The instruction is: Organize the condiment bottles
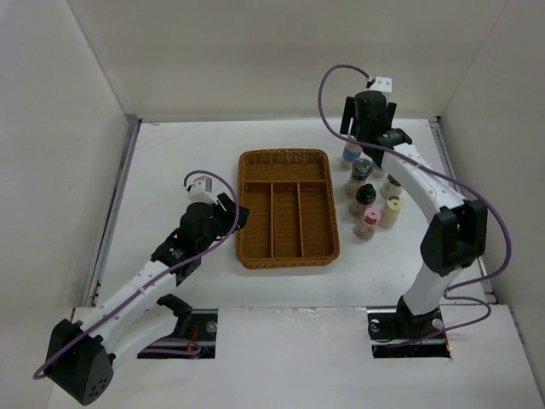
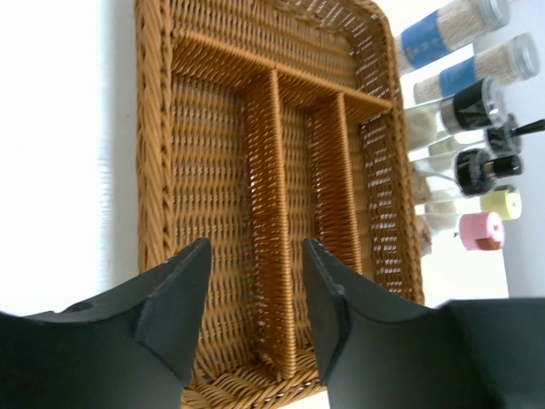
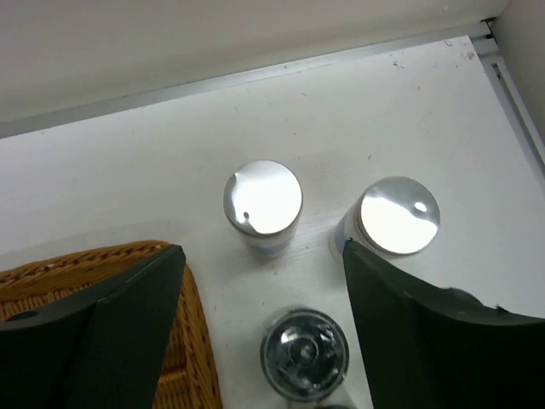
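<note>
Several condiment bottles stand in a cluster right of the wicker tray (image 1: 285,207). They include a silver-topped one with a blue label (image 1: 352,153), dark-capped jars (image 1: 363,168), a pink-capped one (image 1: 370,223) and a cream-capped one (image 1: 392,210). My right gripper (image 1: 366,135) hovers open and empty above the far end of the cluster. In the right wrist view (image 3: 262,254) it sits over two silver tops (image 3: 263,198) (image 3: 398,216) and a dark-capped jar (image 3: 304,354). My left gripper (image 1: 237,217) is open and empty at the tray's left near edge, and shows in its wrist view (image 2: 255,290).
The tray (image 2: 153,170) has three long compartments and one cross compartment, all holding nothing. The bottles (image 2: 443,25) line its right side in the left wrist view. White walls enclose the table on three sides. The tray corner (image 3: 77,264) lies under my right gripper's left finger.
</note>
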{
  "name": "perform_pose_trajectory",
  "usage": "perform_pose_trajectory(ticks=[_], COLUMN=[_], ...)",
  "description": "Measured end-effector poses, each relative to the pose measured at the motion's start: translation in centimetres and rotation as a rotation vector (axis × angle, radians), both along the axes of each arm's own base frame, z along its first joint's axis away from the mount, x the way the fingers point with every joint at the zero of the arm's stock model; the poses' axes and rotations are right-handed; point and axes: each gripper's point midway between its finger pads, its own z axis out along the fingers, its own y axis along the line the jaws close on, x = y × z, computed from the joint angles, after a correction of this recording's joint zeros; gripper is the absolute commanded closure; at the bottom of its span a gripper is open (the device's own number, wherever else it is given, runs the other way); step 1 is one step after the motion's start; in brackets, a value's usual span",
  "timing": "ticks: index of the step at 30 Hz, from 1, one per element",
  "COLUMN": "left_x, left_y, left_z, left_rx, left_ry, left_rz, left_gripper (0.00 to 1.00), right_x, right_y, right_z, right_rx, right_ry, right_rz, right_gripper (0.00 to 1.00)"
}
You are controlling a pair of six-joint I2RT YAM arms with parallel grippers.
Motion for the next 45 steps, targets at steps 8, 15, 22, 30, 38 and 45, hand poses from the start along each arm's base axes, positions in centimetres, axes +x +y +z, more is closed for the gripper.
perform_pose_trajectory(ticks=[8,15,22,30,38,45], left_x=[0.1,0.9,1.5,1.7,2.3,2.7], left_y=[0.6,1.5,1.9,2.2,3.3,4.6], left_z=[-1.3,-2.6,-3.1,-3.3,-3.2,-1.1], left_rx=[0.026,0.045,0.048,0.050,0.047,-0.023], left_ry=[0.023,0.059,0.067,0.073,0.071,0.026], left_rz=[0.014,0.050,0.068,0.079,0.119,0.179], left_gripper=[0.46,0.45,0.45,0.46,0.46,0.46], right_x=[4.4,5.8,6.5,7.0,5.2,1.4], right_y=[0.1,-1.5,-1.0,-0.4,-0.1,7.1], right_z=[-4.8,-8.3,-9.6,-10.6,-8.0,4.2], right_rx=[-0.030,-0.012,0.016,0.042,0.028,0.020], right_ry=[0.090,0.158,0.177,0.182,0.125,-0.124], right_rz=[0.015,0.013,0.040,0.051,0.063,0.230], right_gripper=[0.04,0.07,0.22,0.55,0.59,0.59])
